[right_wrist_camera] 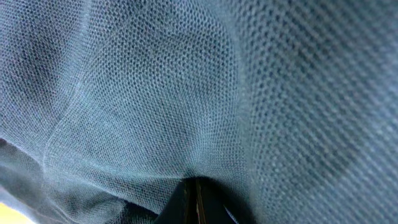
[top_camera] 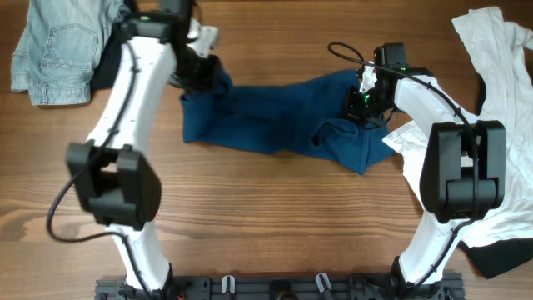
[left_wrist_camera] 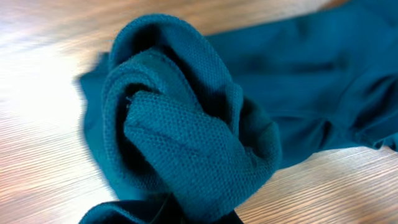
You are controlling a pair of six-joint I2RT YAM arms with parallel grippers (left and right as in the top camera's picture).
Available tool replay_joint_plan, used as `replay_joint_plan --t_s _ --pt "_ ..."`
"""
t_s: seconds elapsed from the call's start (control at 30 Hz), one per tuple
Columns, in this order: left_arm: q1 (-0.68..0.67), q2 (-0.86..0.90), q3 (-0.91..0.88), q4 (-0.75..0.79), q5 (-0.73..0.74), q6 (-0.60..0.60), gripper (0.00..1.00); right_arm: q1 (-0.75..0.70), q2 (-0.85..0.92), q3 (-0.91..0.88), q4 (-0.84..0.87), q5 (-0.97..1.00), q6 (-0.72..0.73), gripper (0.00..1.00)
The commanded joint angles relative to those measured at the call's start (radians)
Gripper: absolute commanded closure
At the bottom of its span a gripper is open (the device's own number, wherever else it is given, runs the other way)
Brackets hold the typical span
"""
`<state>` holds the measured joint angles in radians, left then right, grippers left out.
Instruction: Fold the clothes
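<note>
Overhead, smooth wood-grain table [top_camera: 275, 208], bare along the near edge and centre front. Across the middle toward the far edge, dark blue T-shirt [top_camera: 266, 117], fine knit, rumpled into a long band. At the right edge, crumpled white shirt [top_camera: 500, 58]; at the far left corner, pale denim piece [top_camera: 54, 50]. Left gripper [top_camera: 204, 75] pinched tight on the T-shirt's bunched left end, right gripper [top_camera: 362, 104] clamped on its right end.

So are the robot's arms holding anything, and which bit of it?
Yes, both hold the blue T-shirt. The left fingers pinch a bunched-up fold at its left end; the right fingers pinch cloth at its right end.
</note>
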<state>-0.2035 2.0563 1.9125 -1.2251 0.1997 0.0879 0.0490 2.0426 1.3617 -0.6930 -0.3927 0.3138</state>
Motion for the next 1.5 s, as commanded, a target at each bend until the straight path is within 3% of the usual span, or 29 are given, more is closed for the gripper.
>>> replay_joint_plan --t_s 0.0,0.3,0.47,0.53,0.6,0.63,0.67,0.93,1.17,1.27,1.43,1.47 --pt "-0.076 0.076 0.022 0.037 0.028 -0.071 0.96 -0.003 0.011 -0.006 0.005 -0.026 0.002 0.96" --pt "-0.171 0.116 0.022 0.15 0.085 -0.17 0.96 -0.003 0.011 -0.006 0.005 -0.023 0.001 0.96" --pt "-0.176 0.116 0.022 0.164 0.134 -0.187 0.84 -0.003 0.011 -0.006 0.004 -0.023 0.001 0.96" --pt "-0.178 0.116 0.022 0.17 0.166 -0.187 0.66 -0.003 0.011 -0.006 0.004 -0.023 0.001 0.96" --pt "-0.178 0.116 0.022 0.173 0.171 -0.187 0.2 -0.003 0.011 -0.006 0.005 -0.023 0.001 0.96" --pt "-0.178 0.116 0.022 0.175 0.171 -0.187 0.04 -0.003 0.011 -0.006 0.005 -0.023 0.001 0.96" --pt "-0.178 0.116 0.022 0.18 0.171 -0.187 0.0 -0.003 0.011 -0.006 0.005 -0.023 0.001 0.96" --pt "-0.124 0.06 0.038 0.165 0.151 -0.173 0.0 -0.003 0.011 -0.006 0.005 -0.018 0.0 0.95" --pt "-0.101 0.068 0.037 0.087 -0.021 -0.171 0.0 -0.004 0.004 -0.005 0.01 -0.019 -0.021 0.94" --pt "-0.093 0.063 0.038 0.089 -0.082 -0.171 0.0 -0.017 -0.038 0.003 -0.01 0.004 -0.047 0.78" --pt "-0.021 0.037 0.038 0.071 -0.082 -0.171 0.0 -0.1 -0.184 0.027 -0.173 0.084 -0.077 0.3" --pt "-0.01 0.035 0.038 0.068 -0.082 -0.171 0.0 -0.117 -0.205 0.027 -0.204 0.104 -0.079 0.26"
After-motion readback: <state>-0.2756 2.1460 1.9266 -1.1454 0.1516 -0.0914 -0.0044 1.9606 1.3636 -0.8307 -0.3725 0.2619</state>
